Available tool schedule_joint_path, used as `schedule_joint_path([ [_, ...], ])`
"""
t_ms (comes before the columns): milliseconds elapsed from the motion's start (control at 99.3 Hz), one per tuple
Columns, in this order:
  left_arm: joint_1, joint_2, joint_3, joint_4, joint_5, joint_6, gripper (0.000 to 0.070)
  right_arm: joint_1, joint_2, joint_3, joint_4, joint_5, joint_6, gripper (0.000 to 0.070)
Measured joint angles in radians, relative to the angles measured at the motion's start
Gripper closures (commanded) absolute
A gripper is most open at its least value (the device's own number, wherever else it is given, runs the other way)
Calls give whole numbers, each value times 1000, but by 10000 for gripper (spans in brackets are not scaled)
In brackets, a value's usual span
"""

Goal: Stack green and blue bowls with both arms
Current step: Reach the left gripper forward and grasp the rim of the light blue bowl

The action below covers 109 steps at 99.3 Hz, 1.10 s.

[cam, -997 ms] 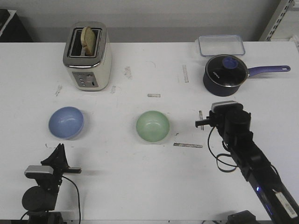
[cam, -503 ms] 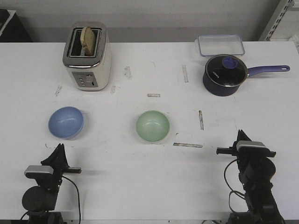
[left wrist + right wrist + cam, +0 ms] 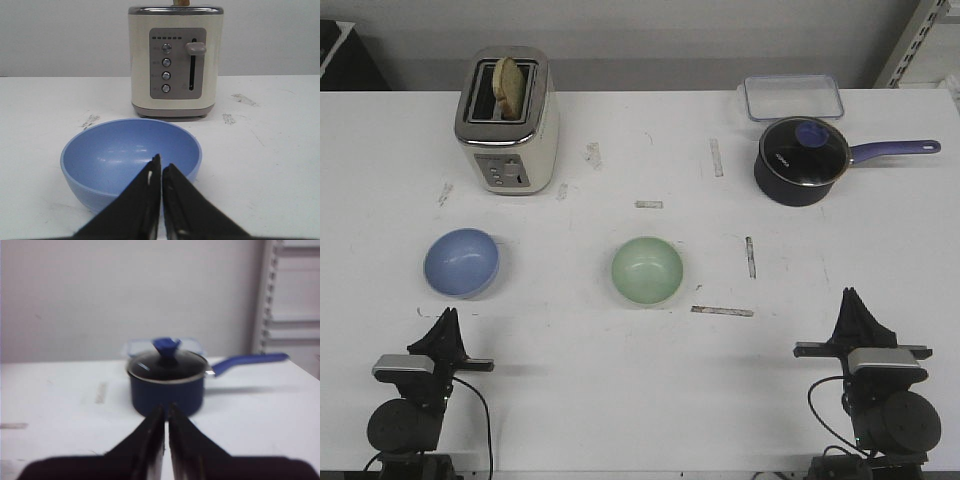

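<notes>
The blue bowl (image 3: 461, 262) sits on the white tabletop (image 3: 580, 360), left of the green bowl (image 3: 647, 271), well apart. The left end effector (image 3: 447, 318) and right end effector (image 3: 853, 300) are both pinched together, holding nothing, near the front edge.

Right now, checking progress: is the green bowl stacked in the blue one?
No, the green bowl sits apart from the blue bowl on the table.
</notes>
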Motion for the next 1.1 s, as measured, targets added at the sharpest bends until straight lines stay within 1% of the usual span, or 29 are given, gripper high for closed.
schedule_joint_path([
  [544,0,0,0,1,-10,0,699,0,-14,0,2,-8,0,695],
  [624,0,0,0,24,-10,-1,699,0,-14,0,2,-7,0,695],
  [715,0,0,1,73,-10,-25,699,0,-14,0,2,-8,0,695],
  [806,0,1,7,64,-11,-48,699,0,-14,0,2,-8,0,695],
  [886,0,15,43,48,-11,-55,699,0,-14,0,2,-8,0,695],
  [987,0,49,143,18,-12,-63,699,0,-14,0,2,-8,0,695],
  [1098,0,107,262,-62,-12,-64,699,0,-14,0,2,-8,0,695],
])
